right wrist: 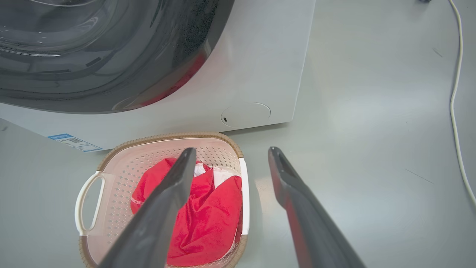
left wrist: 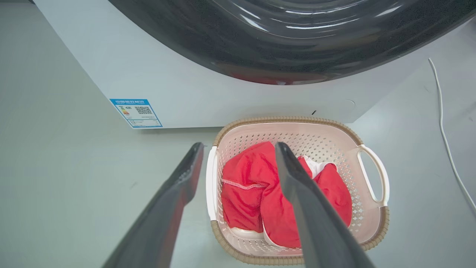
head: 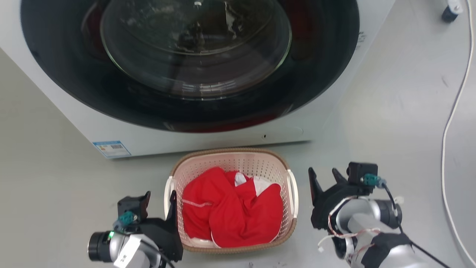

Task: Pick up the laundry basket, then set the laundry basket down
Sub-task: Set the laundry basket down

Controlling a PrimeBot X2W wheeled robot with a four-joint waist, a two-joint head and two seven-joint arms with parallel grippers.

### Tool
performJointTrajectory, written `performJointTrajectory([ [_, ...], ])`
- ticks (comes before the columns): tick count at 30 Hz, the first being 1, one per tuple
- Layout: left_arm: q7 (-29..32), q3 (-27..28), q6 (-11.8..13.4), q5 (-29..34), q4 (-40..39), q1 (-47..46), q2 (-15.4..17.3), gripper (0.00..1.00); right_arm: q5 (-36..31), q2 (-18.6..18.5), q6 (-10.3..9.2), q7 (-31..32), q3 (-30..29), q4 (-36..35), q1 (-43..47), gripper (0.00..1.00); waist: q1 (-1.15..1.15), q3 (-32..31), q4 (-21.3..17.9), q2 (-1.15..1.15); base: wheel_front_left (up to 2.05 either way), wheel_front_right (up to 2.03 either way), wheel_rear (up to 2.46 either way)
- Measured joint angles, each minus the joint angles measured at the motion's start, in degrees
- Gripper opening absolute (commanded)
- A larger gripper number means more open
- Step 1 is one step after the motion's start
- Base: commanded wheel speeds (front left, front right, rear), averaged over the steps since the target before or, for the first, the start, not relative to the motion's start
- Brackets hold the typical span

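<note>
Grey floor point(head: 390, 111): is carrying every item below.
White washer point(head: 193, 67): is standing at the back, its dark round door facing the robot.
Laundry basket point(head: 238, 162): is sitting on the floor just in front of the washer, between the two hands, with its tan rim uppermost and a white handle on each side.
Red garment point(head: 230, 208): is lying crumpled inside the basket, showing some white fabric.
Left hand point(head: 160, 195): is hovering at the basket's left handle with its fingers spread wide, gripping nothing. In the left wrist view the handle is lying between them, and contact cannot be told.
Right hand point(head: 322, 172): is hanging just beside the basket's right handle, fingers likewise apart and empty.
White cable point(head: 452, 119): is trailing along the floor at far right.
Blue label point(head: 111, 149): is sticking to the washer's lower left corner.
</note>
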Motion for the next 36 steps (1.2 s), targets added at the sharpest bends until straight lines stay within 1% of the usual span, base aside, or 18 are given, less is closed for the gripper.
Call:
performJointTrajectory([
  [3, 0.00, 1.45, 0.07, 1.65, -3.59, 3.84, 0.71, 1.00, -1.67, -0.02, 0.00, 0.00, -1.68, -2.14, 3.46, 1.00, 0.00, -2.57, 0.11, 0.00, 0.00, 0.00, 0.00],
  [8, 0.00, 3.59, 0.51, 3.52, -9.57, 10.65, 0.97, 1.00, -4.44, -0.45, 0.00, 0.00, -5.00, -5.67, 9.74, 1.00, 0.00, -6.84, 0.33, 0.00, 0.00, 0.00, 0.00],
  [9, 0.00, 3.59, 0.51, 3.52, -9.57, 10.65, 0.97, 1.00, -4.44, -0.45, 0.00, 0.00, -5.00, -5.67, 9.74, 1.00, 0.00, -6.84, 0.33, 0.00, 0.00, 0.00, 0.00],
  [10, 0.00, 4.42, 0.52, 4.63, -11.87, 13.60, 1.23, 1.00, -5.93, -0.82, 0.00, 0.00, -6.53, -7.05, 12.48, 1.00, 0.00, -8.56, 0.42, 0.00, 0.00, 0.00, 0.00],
  [11, 0.00, 4.42, 0.52, 4.63, -11.87, 13.60, 1.23, 1.00, -5.93, -0.82, 0.00, 0.00, -6.53, -7.05, 12.48, 1.00, 0.00, -8.56, 0.42, 0.00, 0.00, 0.00, 0.00],
  [13, 0.00, 5.32, 0.53, 5.84, -14.12, 16.57, 1.54, 1.00, -7.16, -1.14, 0.00, 0.00, -8.08, -8.51, 15.33, 1.00, 0.00, -10.29, 0.51, 0.00, 0.00, 0.00, 0.00],
  [17, 0.00, 8.40, 0.55, 7.68, -17.70, 22.74, 1.93, 1.00, -10.25, -1.75, 0.00, 0.00, -11.39, -11.81, 20.98, 1.00, 0.00, -13.72, 0.59, 0.00, 0.00, 0.00, 0.00],
  [22, 0.00, 12.25, 0.55, 11.03, -23.35, 30.08, 1.80, 1.00, -14.64, -2.68, 0.00, 0.00, -16.17, -17.13, 28.12, 1.00, 0.00, -17.70, 0.56, 0.00, 0.00, 0.00, 0.00],
  [27, 0.00, 15.89, 0.56, 14.37, -29.25, 34.57, 1.20, 1.00, -19.84, -2.85, 0.00, 0.00, -21.11, -23.46, 33.30, 1.00, 0.00, -20.47, 0.33, 0.00, 0.00, 0.00, 0.00],
  [36, 0.00, 19.82, 0.56, 19.56, -38.52, 39.91, -0.37, 1.00, -29.64, -2.80, 0.00, 0.00, -29.40, -36.09, 40.68, 1.00, 0.01, -21.91, -0.66, 0.01, 0.00, 0.00, 0.00],
])
